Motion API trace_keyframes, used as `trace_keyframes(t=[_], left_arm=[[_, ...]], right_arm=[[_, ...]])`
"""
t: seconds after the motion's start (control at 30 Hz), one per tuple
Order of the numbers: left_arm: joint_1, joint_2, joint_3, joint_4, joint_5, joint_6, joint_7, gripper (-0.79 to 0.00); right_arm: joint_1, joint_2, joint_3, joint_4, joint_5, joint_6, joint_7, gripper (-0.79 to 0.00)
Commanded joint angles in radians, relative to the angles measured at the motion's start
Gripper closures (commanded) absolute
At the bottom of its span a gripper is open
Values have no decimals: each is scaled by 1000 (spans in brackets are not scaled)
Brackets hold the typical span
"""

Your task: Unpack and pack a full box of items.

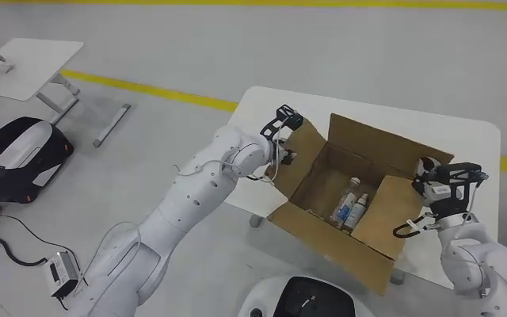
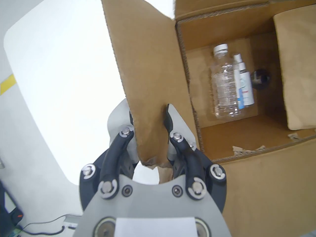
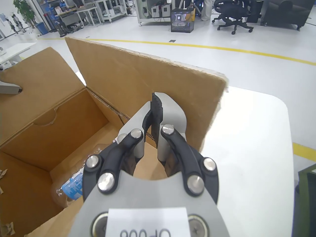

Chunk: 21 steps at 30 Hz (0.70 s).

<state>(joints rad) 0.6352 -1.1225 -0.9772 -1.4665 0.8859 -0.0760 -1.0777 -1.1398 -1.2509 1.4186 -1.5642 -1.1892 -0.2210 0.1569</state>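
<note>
Item: cardboard box (image 1: 333, 242), standing open on the white table (image 1: 372, 111), all four flaps up or splayed.
Contents: clear water bottle (image 2: 224, 82) and white spray bottle (image 2: 243, 85), lying side by side and touching on the box floor; a small dark object (image 2: 260, 77) just beside them, too dim to identify.
Left gripper (image 2: 148, 117): opening around the side flap (image 2: 143, 75) near its lower corner, one finger on each side.
Right gripper (image 3: 155, 109): pads pressed together on nothing, hanging over the opposite side of the box, near the far flap (image 3: 148, 75).
Condition: the flap's lower corner (image 2: 150, 160) was frayed and torn.
Risk, flap: a hard pull would likely rip the weakened corner further, or slip a grip off it.
Risk, box: dragging by one flap could slide or tip the light box towards the table edge.
Risk, contents: the bottles, being round and loose, would probably roll if the box were jolted, spoiling any later pick.
</note>
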Motion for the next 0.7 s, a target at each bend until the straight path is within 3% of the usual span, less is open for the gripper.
trace_keyframes(t=[0.0, 0.2, 0.4, 0.53, 0.67], left_arm=[[0, -1, 5, 17, 18, 4, 2, -785], [5, -6, 29, 72, 88, 23, -1, -785], [12, -14, 26, 114, 49, 32, 14, -785], [16, -14, 20, 104, 66, 29, 26, -785], [26, -13, -6, 54, 31, 36, 40, -785]], right_arm=[[1, 1, 15, 5, 15, 8, -1, 0], [38, -1, 31, 57, 68, 41, 13, 0], [99, -7, -6, 129, 100, 24, 50, 0], [122, -10, -21, 158, 111, 21, 60, 0], [81, -6, 4, 93, 117, 22, -7, 0]])
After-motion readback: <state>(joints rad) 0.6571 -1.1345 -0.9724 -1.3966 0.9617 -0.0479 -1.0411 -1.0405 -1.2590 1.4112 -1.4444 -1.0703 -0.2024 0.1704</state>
